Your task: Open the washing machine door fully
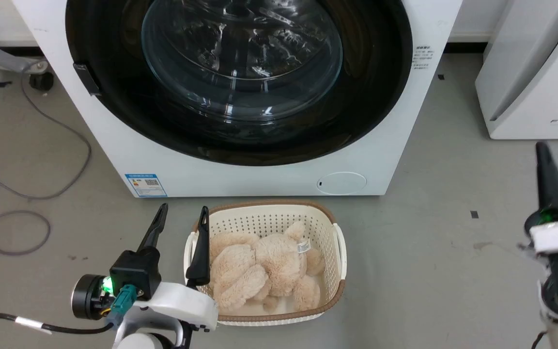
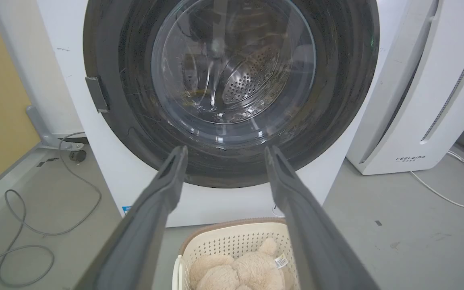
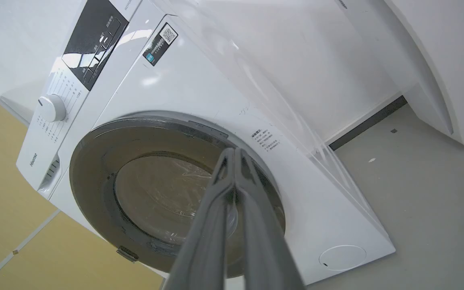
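Head view, with both wrist views for comparison. The washing machine door (image 1: 240, 82) is sitting shut, flush in the front of the white washing machine (image 1: 114, 150). Its clear glass bowl is facing the robot, and a small dark handle (image 1: 86, 79) is showing on its left edge. The left fingers (image 1: 155, 231) are standing wide apart and holding nothing. They are pointing toward the door's lower rim without touching it, beside the left rim of a cream basket (image 1: 338, 242) on the grey floor (image 1: 429, 252). A beige plush toy (image 1: 264, 266) is lying in the basket. The right fingers (image 1: 548, 179) are pressing together, empty, over the floor at lower right, apart from the door. A white appliance (image 1: 535, 72) is standing beside the machine.
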### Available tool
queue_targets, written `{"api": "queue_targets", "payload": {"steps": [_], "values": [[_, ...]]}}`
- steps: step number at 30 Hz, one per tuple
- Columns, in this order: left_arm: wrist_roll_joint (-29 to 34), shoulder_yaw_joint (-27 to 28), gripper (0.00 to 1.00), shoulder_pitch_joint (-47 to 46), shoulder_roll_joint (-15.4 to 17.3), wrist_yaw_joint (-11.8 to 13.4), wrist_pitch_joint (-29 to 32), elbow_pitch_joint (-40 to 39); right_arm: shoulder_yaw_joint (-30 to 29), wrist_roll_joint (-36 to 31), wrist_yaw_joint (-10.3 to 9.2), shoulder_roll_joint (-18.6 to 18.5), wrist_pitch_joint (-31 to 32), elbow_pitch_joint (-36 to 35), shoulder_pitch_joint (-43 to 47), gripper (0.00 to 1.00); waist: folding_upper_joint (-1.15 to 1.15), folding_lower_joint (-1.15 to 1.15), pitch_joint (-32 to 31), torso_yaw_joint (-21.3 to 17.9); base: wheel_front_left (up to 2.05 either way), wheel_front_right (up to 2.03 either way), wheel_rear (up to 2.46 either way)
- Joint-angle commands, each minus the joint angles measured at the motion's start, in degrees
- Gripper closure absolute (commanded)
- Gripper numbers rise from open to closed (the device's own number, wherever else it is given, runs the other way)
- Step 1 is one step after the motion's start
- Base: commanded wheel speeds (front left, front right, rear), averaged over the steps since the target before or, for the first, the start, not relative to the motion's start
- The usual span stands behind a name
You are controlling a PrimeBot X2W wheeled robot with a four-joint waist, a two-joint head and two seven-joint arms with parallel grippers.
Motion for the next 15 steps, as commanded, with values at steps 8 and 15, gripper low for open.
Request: {"api": "queue_targets", "payload": {"steps": [8, 15], "values": [[-0.9, -0.9, 0.0, -2.2, 0.1, 0.3, -1.6, -0.3, 3.4, 11.1, 0.03, -5.8, -0.8, 4.8, -9.1, 1.0, 0.0, 0.0, 2.2, -0.1, 0.0, 0.0, 0.0], [-1.4, -1.5, 0.0, -3.6, 0.2, 0.2, -2.4, -0.3, 8.8, 18.6, 0.03, -9.6, -0.1, 9.2, -17.0, 1.0, 0.0, 0.0, 4.0, -0.2, 0.0, 0.0, 0.0]]}}
